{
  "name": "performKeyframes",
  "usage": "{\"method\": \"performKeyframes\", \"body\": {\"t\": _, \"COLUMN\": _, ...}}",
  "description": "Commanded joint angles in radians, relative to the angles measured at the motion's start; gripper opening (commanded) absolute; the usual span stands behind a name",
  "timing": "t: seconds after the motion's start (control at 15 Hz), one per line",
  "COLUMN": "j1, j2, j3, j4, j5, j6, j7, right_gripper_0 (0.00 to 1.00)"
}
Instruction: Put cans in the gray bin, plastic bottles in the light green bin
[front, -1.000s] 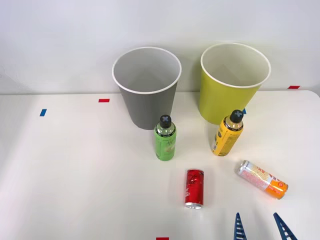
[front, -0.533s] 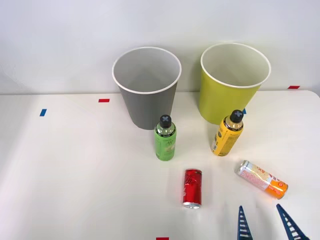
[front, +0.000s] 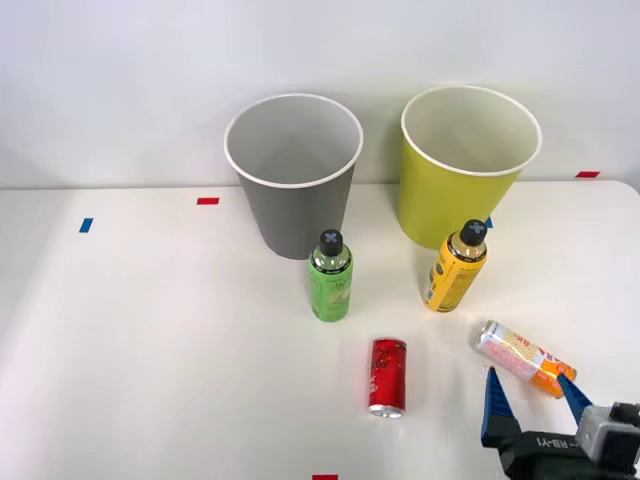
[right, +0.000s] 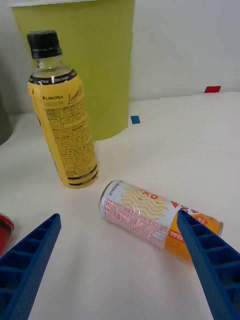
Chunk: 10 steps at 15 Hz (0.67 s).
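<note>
**Front view, then wrist: open gripper lining up on the fallen pale can**

Front view: the right gripper (front: 535, 403) is hovering with jaws spread wide, and the pale pink-white can (front: 522, 357) is lying on its side just beyond the fingertips, its orange end nearest one jaw. The red can (front: 388, 375) is lying well outside the other jaw. Beyond both, the yellow-orange bottle (front: 454, 267) and the green-labelled bottle (front: 330, 277) are standing before the light green bin (front: 462, 165) and the gray bin (front: 291, 172).

Right wrist view: the pale can (right: 150, 216) is sitting slantwise between the open jaws, partly overlapped by one finger (right: 210, 262). Likely risk: being round and skewed to the jaws, it could roll or pivot away when one finger is touching first. The yellow-orange bottle (right: 62, 120) is standing just past it and could be knocked over.
</note>
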Motion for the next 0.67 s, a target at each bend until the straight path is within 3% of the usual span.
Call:
{"method": "performKeyframes", "body": {"t": 0.07, "j1": -0.05, "j2": 0.054, "j3": -0.048, "j4": -0.114, "j5": -0.002, "j6": 0.231, "j7": -0.008, "right_gripper_0": 0.81}}
{"method": "performKeyframes", "body": {"t": 0.27, "j1": -0.113, "j2": 0.12, "j3": -0.116, "j4": -0.231, "j5": 0.003, "j6": 0.559, "j7": -0.04, "right_gripper_0": 0.81}}
{"method": "performKeyframes", "body": {"t": 0.47, "j1": -0.15, "j2": 0.122, "j3": -0.153, "j4": -0.32, "j5": 0.029, "j6": 0.823, "j7": -0.286, "right_gripper_0": 0.81}}
{"method": "performKeyframes", "body": {"t": 0.67, "j1": -0.225, "j2": 0.122, "j3": -0.174, "j4": -0.335, "j5": 0.064, "j6": 0.964, "j7": -0.478, "right_gripper_0": 0.81}}
